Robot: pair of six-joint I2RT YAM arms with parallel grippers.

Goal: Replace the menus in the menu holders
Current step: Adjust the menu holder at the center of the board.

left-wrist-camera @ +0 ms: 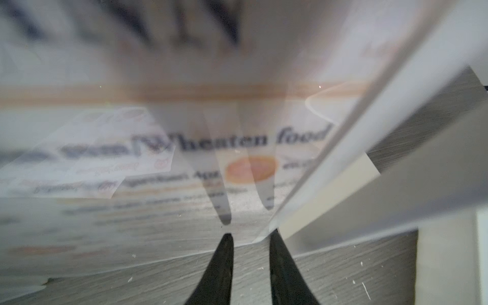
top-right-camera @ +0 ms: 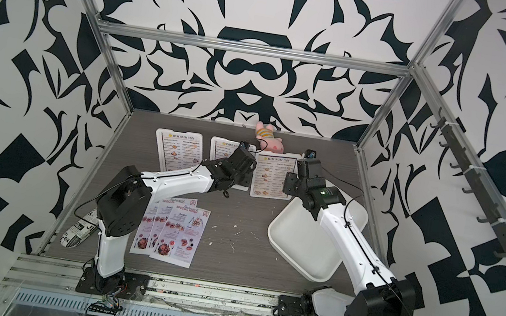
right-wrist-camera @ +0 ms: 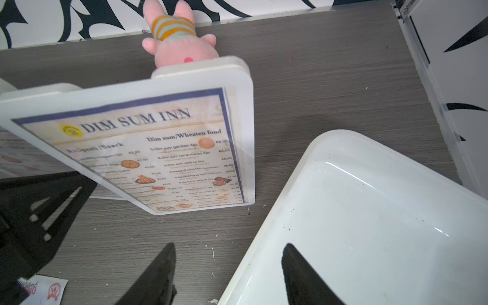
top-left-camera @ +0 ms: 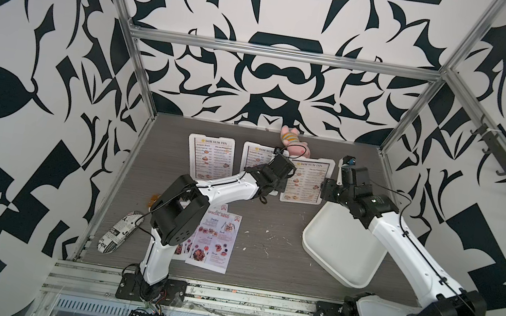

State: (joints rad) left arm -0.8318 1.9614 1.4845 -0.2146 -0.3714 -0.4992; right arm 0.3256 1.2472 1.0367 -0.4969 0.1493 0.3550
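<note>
- Sheets headed SPECIAL MENU lie fanned flat at the near left, beside the left arm's raised elbow; none is in a holder yet.
- White tray sits at the near right; the right gripper hovers over its rim, fingers spread and empty.
- Left gripper, on an arm stretched forward and inward, is the nearer one. Its tips, narrowly apart, meet the lower corner of the middle menu holder; whether they pinch it cannot be told.
- That holder leans back, long axis upright, with its DIM SUM INN menu inside.
- Rightmost holder and leftmost holder stand alongside, likewise filled.
</note>
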